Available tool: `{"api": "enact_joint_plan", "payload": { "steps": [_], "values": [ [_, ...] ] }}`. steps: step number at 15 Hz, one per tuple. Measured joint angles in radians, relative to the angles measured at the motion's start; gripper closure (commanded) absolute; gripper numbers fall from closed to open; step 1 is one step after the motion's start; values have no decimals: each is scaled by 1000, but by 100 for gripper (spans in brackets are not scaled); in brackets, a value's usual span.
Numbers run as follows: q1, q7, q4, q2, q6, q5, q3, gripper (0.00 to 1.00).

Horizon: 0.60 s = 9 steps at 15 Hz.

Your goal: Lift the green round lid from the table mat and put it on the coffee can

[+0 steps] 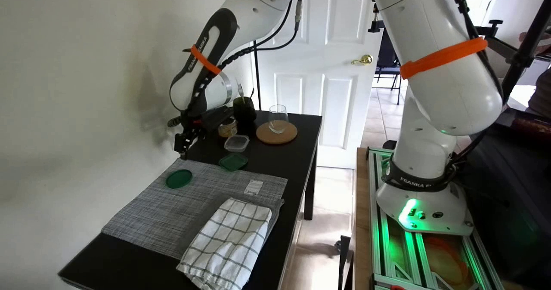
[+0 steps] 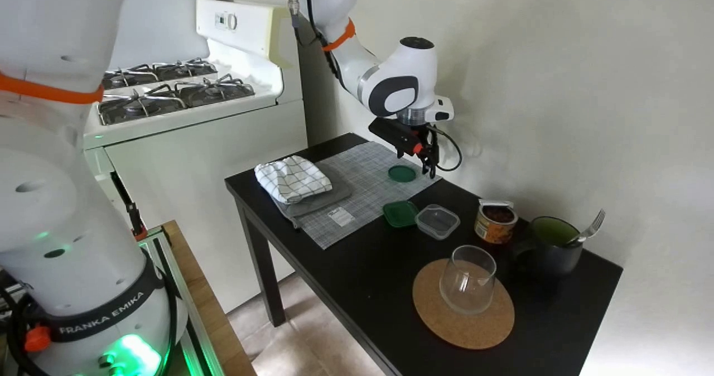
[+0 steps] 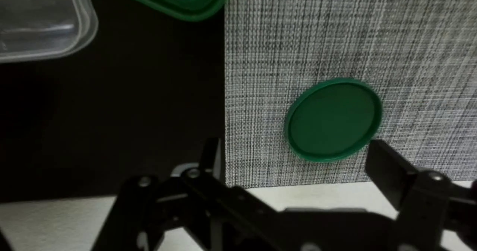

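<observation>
The green round lid lies flat on the table mat, near the wall; it shows in both exterior views [image 1: 178, 179] [image 2: 401, 173] and in the wrist view [image 3: 333, 120]. The grey woven table mat [image 1: 144, 210] [image 2: 365, 167] [image 3: 261, 68] covers part of the black table. The coffee can [image 2: 495, 223] [image 1: 227, 128] stands upright, its peeled top raised and dark contents showing. My gripper [image 3: 294, 152] is open and empty. Its fingers point down above the table near the mat's wall-side corner, apart from the lid. It also shows in both exterior views [image 1: 184, 146] [image 2: 429, 167].
A green square lid [image 2: 400, 213] lies at the mat's edge beside a clear container [image 2: 438, 221]. A dark mug with a fork [image 2: 552, 250] stands by the can. A glass [image 2: 468, 280] stands on a tan disc [image 2: 429, 309]. A checkered cloth [image 1: 228, 242] lies on the mat's side.
</observation>
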<state>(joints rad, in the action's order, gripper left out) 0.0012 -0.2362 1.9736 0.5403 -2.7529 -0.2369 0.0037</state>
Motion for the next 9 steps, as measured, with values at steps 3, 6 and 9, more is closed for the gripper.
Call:
{"api": "enact_joint_plan", "payload": {
  "steps": [3, 6, 9],
  "values": [
    [7, 61, -83, 87, -22, 63, 1, 0],
    [16, 107, -128, 146, -55, 105, 0, 0],
    [28, 144, -143, 173, -62, 130, -2, 4]
  ]
}}
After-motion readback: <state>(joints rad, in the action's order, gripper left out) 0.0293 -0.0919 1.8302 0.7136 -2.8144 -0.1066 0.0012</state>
